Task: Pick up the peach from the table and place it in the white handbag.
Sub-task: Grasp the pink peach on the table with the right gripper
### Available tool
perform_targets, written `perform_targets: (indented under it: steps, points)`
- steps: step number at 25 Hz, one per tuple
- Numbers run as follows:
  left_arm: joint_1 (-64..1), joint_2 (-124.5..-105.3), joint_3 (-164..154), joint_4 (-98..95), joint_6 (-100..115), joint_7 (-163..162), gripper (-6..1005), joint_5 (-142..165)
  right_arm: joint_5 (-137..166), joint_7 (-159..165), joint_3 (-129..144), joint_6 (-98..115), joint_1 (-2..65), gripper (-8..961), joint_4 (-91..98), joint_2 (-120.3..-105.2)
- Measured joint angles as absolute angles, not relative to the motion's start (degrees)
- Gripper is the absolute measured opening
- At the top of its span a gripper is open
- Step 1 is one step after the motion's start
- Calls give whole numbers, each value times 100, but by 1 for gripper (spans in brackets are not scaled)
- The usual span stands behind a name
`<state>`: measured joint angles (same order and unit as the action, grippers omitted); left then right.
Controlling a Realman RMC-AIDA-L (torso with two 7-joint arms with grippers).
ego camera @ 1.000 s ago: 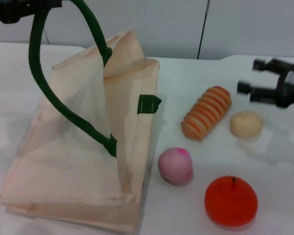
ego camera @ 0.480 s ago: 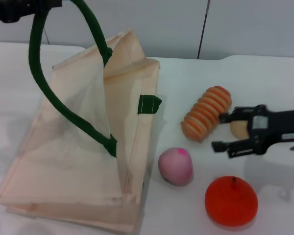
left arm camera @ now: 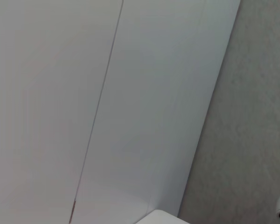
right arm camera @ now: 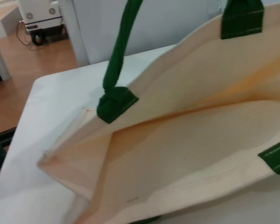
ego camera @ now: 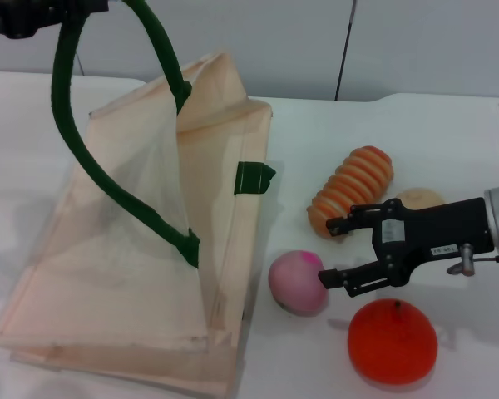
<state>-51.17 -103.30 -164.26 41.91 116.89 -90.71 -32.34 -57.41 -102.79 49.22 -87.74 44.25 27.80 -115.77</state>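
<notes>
The peach (ego camera: 297, 281), pale pink with a magenta spot, lies on the white table just right of the white handbag (ego camera: 133, 274). My right gripper (ego camera: 333, 251) is open and reaches in from the right. Its lower fingertip (ego camera: 327, 278) is at the peach's right side and the upper one is above it. My left gripper (ego camera: 33, 17) at the top left holds one dark green handle (ego camera: 66, 125) up, so the bag's mouth gapes toward the peach. The right wrist view shows the open bag (right arm camera: 177, 140) and a handle (right arm camera: 116, 70), not the peach. The left wrist view shows only wall.
A red-orange fruit with a stem (ego camera: 392, 341) sits just below the right gripper. A ridged orange item (ego camera: 353, 189) and a beige round lump (ego camera: 417, 198) lie behind the gripper. The table (ego camera: 449, 133) continues to the right.
My right gripper has come from the far right down and leftward, past the beige lump, to the peach's right side. The bag, the left gripper and the fruits have not moved.
</notes>
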Motion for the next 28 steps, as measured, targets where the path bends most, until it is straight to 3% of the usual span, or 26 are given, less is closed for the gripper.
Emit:
perform_targets:
  steps: [19, 28]
  points:
    - [-5134, -10353, -16418, 4189, 11680, -9071, 144, -3301, -5786, -10283, 5602, -7372, 5202, 896, 1633, -11655]
    - [-5145, -10363, -16418, 4183, 11680, -9071, 144, -3305, -5759, -10263, 5808, -7150, 5261, 895, 1559, -11653]
